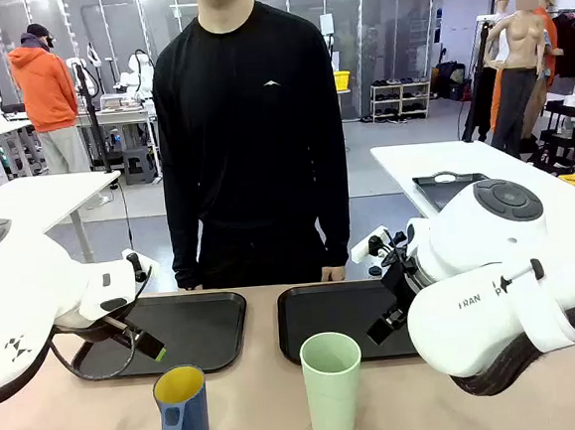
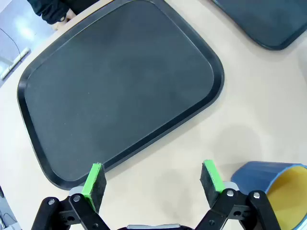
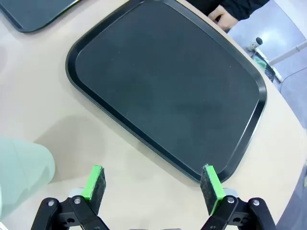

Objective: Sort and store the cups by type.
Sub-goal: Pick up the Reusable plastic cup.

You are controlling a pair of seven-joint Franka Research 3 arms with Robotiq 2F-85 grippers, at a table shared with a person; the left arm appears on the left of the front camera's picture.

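1. The mug [image 1: 181, 408] stands upright near the tabletop's [image 1: 254, 417] near edge, left of the middle. Its handle is turned toward that edge.
2. The tumbler [image 1: 332, 386] stands upright to the mug's right, apart from it, also near the near edge.
3. Behind them lie the left tray [image 1: 192, 327] and the right tray [image 1: 325, 317], side by side along the far edge. Both are bare.
4. The left gripper [image 2: 153, 178] hovers over the left tray's near rim, jaws wide and holding nothing, with the mug just beside one finger. The right gripper [image 3: 153, 179] hovers over the right tray's near rim, equally wide and empty, with the tumbler off to one side.
5. The step in hand is probably the first pick, each arm taking the cup on its own side.
   - Straddle the mug's wall away from the handle.
   - The tall tumbler would likely tip easily, so close squarely across its body without nudging it.
6. Bare tabletop lies between cups and trays.
   - Lift each cup clear of the raised tray rim.
   - Avoid pushing either cup toward the near edge.
   - A person's hand [image 1: 332, 272] rests at the far edge by the right tray, so set down well inside.
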